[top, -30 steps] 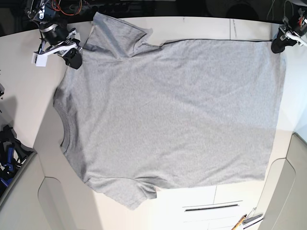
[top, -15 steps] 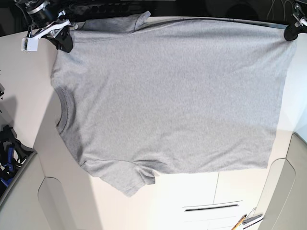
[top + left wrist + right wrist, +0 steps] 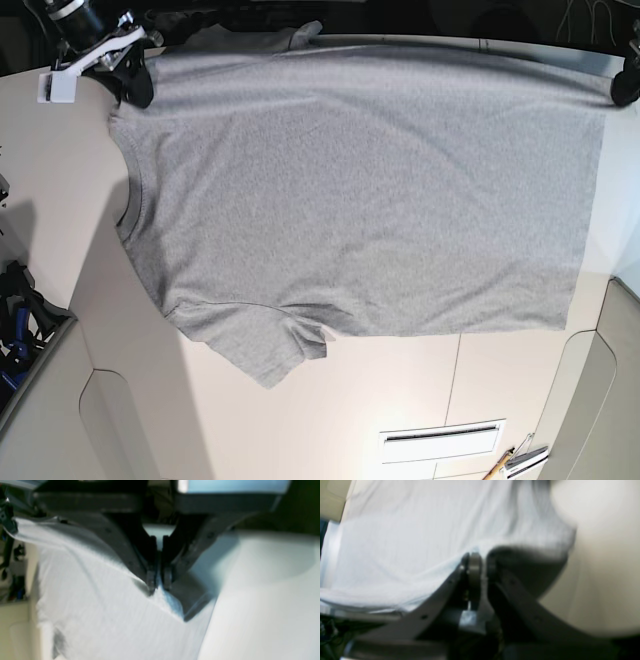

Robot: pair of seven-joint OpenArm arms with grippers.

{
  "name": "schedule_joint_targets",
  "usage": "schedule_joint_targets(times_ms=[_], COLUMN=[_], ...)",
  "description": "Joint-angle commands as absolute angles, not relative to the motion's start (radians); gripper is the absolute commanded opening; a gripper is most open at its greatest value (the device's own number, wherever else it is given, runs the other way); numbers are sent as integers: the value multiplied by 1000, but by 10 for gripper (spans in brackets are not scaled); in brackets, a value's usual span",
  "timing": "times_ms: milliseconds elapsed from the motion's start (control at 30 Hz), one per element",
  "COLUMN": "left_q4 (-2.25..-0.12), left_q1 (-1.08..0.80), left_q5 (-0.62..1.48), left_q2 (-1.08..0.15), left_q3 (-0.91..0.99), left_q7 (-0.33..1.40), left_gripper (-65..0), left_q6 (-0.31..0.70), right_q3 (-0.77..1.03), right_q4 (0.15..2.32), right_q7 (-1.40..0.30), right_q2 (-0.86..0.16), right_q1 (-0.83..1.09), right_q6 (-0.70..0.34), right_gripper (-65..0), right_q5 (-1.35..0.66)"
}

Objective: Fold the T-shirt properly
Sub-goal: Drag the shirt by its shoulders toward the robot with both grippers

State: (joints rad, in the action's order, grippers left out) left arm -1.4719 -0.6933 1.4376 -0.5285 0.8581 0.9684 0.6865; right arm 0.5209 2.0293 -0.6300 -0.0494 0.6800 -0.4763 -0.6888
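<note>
Here the T-shirt (image 3: 360, 190) hangs stretched between the two arms above the table (image 3: 330, 400), the left gripper (image 3: 158, 586) clenched on its hem corner and the right gripper (image 3: 477, 563) clenched on the shoulder edge beside the collar (image 3: 128, 205).

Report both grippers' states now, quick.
Left gripper: shut on the T-shirt, pinching its edge.
Right gripper: shut on the T-shirt, gripping the fabric near the shoulder.

table (image 3: 330, 420): pale, bare part | slot (image 3: 442, 433): dark, near front edge | pencil (image 3: 498, 465): possibly, bottom right corner
</note>
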Motion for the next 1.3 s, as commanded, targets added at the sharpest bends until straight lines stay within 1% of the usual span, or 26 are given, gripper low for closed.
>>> schedule_joint_targets(times_ms=[0, 133, 267, 367, 533, 633, 867, 1133, 1167, 1200, 1233, 1267], left_q4=[-1485, -1485, -1483, -1483, -1483, -1483, -1483, -1483, -1483, -1483, -1483, -1483], left_q1=[-671, -575, -509, -482, -480, -480, -479, -479, -479, -479, -479, -479], left_q5=[1434, 1349, 1228, 1148, 1076, 1075, 1048, 1038, 1038, 1038, 1037, 1034], left_q2=[-552, -569, -577, -583, -594, -593, -593, -593, -593, -593, -593, -594], left_q3=[854, 779, 722, 707, 707, 707, 707, 707, 707, 707, 707, 709], left_q7=[941, 905, 852, 810, 766, 754, 730, 729, 729, 729, 729, 728], left_gripper=[-650, -650, -650, -650, -650, -650, -650, -650, -624, -537, -458, -400], left_q6=[698, 698, 698, 664, 648, 613, 613, 614, 614, 614, 615, 614], right_q3=[516, 456, 385, 366, 366, 366, 366, 366, 366, 366, 366, 366], right_q4=[2047, 2016, 1930, 1850, 1760, 1747, 1745, 1745, 1745, 1745, 1745, 1746], right_q7=[-604, -604, -603, -594, -576, -576, -545, -539, -539, -539, -539, -540], right_q2=[-55, -56, -56, -55, -56, -56, -56, -55, -55, -55, -55, -56], right_q1=[654, 537, 445, 373, 284, 260, 252, 253, 253, 253, 253, 253], right_q6=[-479, -475, -464, -439, -418, -415, -414, -415, -416, -418, -420, -423], right_gripper=[-650, -650, -650, -650, -650, -650, -650, -650, -583, -484, -401, -350], right_q5=[-677, -585, -501, -463, -424, -422, -381, -393, -394, -401, -406, -414])
